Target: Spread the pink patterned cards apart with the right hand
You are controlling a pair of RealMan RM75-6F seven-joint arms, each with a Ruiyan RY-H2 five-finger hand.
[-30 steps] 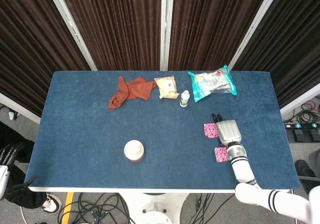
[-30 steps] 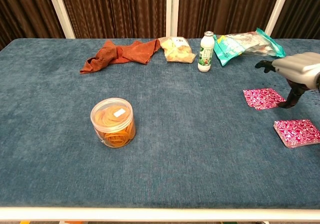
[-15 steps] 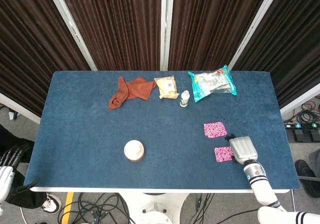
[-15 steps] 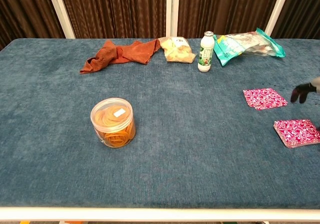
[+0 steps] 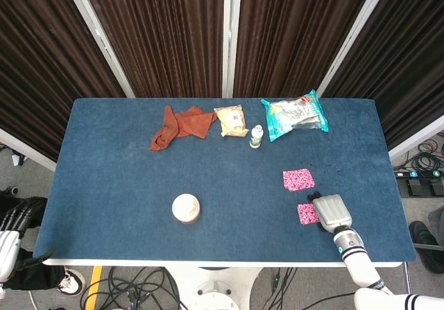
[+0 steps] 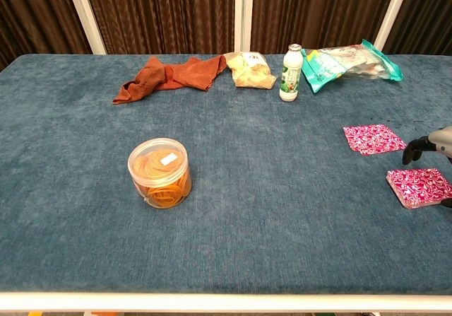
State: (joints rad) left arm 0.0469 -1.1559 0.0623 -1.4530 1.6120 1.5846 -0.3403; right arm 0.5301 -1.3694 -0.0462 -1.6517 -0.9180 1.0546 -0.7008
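Right hand (image 5: pixel 332 212) hovered over the near stack of pink patterned cards (image 6: pixel 419 186) on the blue worktop (image 5: pixel 125 171); 2 overlapping pink cards (image 5: pixel 298 179) lay beyond; finger closure indeterminable; cards likely thin, light, slippery, best pressed from above and slid.

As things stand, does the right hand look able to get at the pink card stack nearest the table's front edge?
Probably yes. The right hand hovers at the right edge of the near pink card stack, and nothing lies between them; the other two pink cards sit apart, further back.
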